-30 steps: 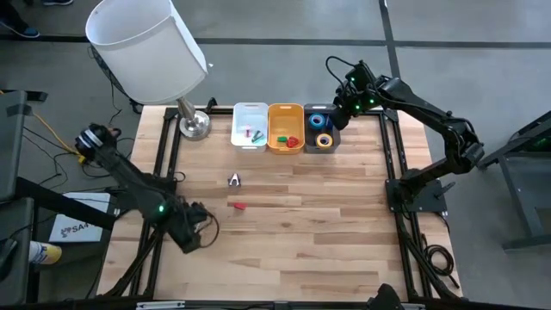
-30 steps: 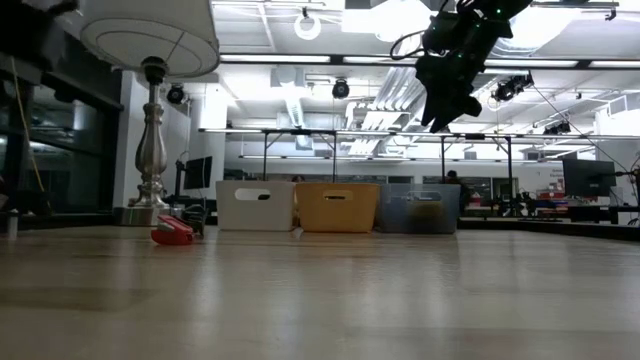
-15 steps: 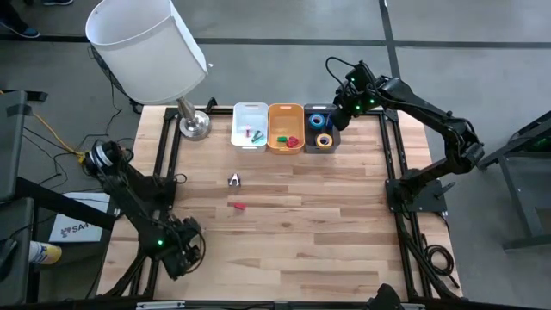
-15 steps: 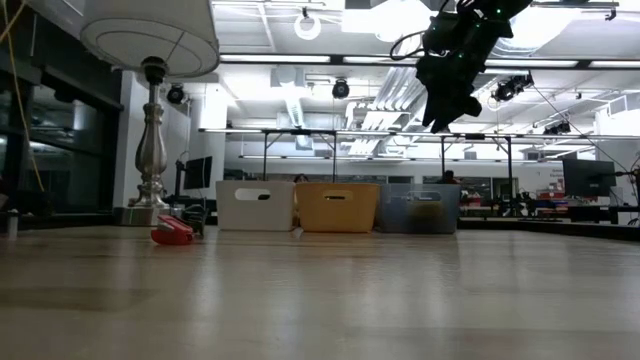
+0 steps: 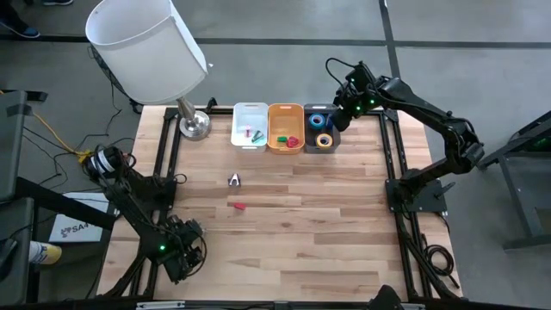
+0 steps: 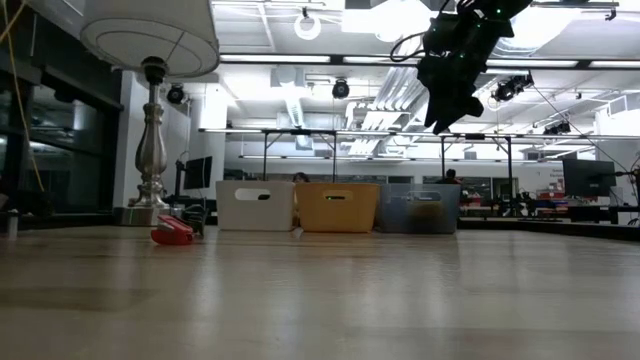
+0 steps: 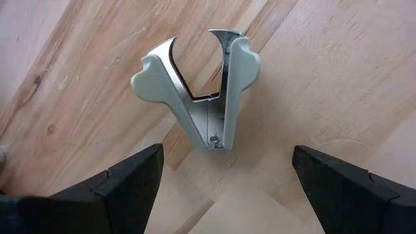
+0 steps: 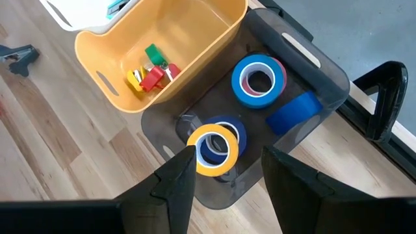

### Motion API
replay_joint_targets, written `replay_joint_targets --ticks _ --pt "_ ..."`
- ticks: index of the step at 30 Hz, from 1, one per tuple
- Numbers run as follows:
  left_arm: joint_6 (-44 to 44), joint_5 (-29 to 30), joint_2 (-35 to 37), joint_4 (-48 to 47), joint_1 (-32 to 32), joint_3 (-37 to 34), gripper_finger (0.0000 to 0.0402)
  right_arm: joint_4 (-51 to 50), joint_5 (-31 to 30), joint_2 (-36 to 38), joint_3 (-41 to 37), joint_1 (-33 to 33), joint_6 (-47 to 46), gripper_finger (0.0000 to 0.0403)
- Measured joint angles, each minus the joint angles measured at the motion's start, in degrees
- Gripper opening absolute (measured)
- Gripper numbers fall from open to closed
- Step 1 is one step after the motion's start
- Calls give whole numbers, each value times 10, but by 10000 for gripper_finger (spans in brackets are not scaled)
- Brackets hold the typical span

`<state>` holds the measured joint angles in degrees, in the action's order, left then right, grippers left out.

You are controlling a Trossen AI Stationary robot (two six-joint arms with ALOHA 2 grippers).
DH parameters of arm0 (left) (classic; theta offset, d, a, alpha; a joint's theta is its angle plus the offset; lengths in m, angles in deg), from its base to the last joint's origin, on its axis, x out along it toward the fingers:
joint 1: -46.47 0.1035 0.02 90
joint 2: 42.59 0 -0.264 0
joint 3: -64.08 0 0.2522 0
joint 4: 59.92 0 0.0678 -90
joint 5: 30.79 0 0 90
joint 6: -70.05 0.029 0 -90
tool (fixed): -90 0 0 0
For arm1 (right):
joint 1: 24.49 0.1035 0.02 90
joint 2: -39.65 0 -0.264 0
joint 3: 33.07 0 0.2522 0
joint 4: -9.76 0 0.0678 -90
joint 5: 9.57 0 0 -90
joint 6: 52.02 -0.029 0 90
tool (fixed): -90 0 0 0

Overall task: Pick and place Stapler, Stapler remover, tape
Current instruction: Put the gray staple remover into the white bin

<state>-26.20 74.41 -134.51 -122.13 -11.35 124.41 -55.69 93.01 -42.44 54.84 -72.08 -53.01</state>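
— What is being held in the bins?
— Tape rolls (image 8: 259, 80) are being kept in the grey bin (image 8: 325, 78), small coloured tools (image 8: 151, 70) in the yellow bin (image 8: 195, 26); the white bin's (image 5: 250, 110) contents are hard to make out.
— And the pincers?
— The right pincer (image 8: 224, 172) is being held partly open, empty, above the grey bin. The left pincer (image 7: 224, 179) is being held wide over the staple remover (image 7: 201, 84) on the table (image 7: 338, 78).

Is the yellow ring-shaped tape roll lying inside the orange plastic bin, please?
No, the yellow ring-shaped tape roll sits in the dark grey bin, beside the orange plastic bin.
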Motion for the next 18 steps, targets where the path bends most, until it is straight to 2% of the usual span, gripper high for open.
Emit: replay_joint_targets --ticks 18 --pt "-7 42 4 3 6 -2 342 -10 0 0 0 0 -2 165"
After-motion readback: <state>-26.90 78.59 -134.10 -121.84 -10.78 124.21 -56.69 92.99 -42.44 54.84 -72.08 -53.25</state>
